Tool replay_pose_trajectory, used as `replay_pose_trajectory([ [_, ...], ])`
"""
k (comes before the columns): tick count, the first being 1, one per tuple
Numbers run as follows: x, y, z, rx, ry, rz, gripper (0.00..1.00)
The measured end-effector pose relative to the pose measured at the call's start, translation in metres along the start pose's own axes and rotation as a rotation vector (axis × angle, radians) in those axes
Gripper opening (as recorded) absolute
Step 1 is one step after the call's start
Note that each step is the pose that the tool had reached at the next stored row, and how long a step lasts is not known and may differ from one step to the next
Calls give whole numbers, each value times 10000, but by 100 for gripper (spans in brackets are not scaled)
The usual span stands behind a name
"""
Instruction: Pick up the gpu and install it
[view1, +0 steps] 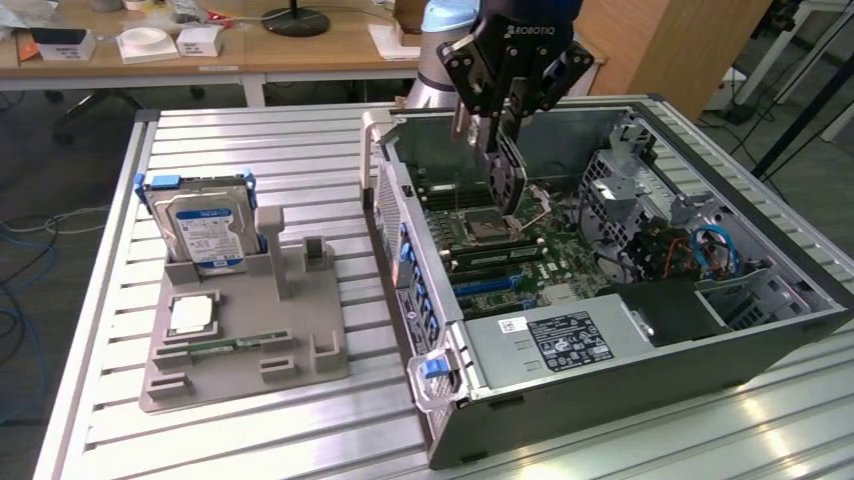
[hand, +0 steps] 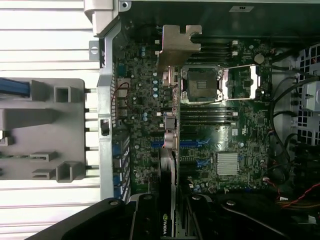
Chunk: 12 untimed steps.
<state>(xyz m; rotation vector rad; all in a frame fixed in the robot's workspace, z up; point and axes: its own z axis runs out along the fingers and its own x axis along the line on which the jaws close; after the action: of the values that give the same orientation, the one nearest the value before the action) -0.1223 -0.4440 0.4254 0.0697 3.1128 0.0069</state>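
Pincer partly closed, clamping gpu by both faces. Card hanging upright, edge down, over motherboard inside open case. Judging good install: keeping card plumb, bringing its length parallel to blue slot, bracket facing case rear, pressing evenly. Hard drive standing in tray at 9 o'clock of case, exterior view's left, on counter.

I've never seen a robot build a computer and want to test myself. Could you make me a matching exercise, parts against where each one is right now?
Things:
1. gpu
2. hard drive
3. memory stick

Places:
A. resting on its long edge in the grey holder
B. standing upright in the grey holder
C. gripped by the end effector over the open computer case

Pairs: 1-C, 2-B, 3-A.
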Motion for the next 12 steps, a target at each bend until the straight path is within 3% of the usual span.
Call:
replay_pose_trajectory([
  [12, -137, 14, 4, 0, 0, -1, 26],
])
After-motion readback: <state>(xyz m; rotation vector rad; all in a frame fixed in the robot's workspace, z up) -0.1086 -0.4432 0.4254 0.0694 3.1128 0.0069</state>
